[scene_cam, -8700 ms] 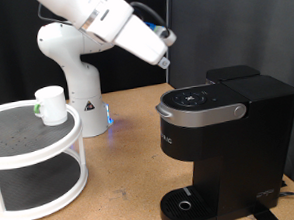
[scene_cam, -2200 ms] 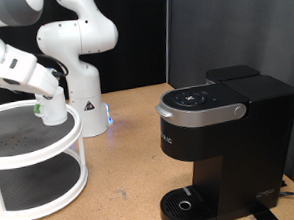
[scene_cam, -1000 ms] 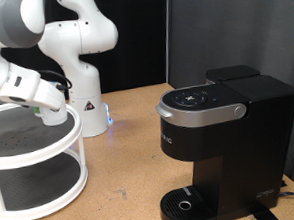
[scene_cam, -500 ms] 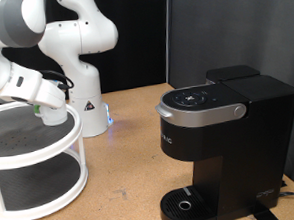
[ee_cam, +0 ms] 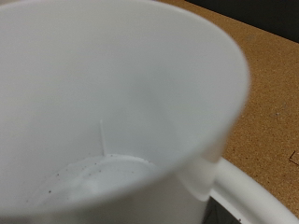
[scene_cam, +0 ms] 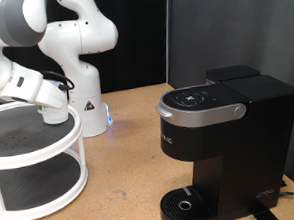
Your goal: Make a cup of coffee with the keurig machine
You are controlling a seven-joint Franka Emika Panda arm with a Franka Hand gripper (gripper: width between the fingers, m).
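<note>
Starting from the exterior view's left, I have the gripper [scene_cam: 52,104] down at the far rim of the white two-tier stand [scene_cam: 52,191], right over the cup [scene_cam: 55,115]. The cup stands upright on the stand's top tier, at the edge nearest the arm's white base [scene_cam: 84,112], and only its lower part shows beneath the hand. Its long axis runs vertical, and the hand comes at it from the exterior view's left and slightly above, so the cup lies directly along the fingers' line.

My wrist view is almost filled by the cup [ee_cam: 112,103]: I am looking into its open mouth, with specks on the bottom and the stand's white rim [ee_cam: 257,191] curving past below it. No finger shows there, and the exterior view hides them behind the hand, so I cannot tell whether the fingers are spread or closed on the cup wall.

Well apart from the stand, toward the exterior view's right, the keurig machine [scene_cam: 224,140] sits on the tabletop [scene_cam: 125,161] with its lid down and its round drip base bare.
</note>
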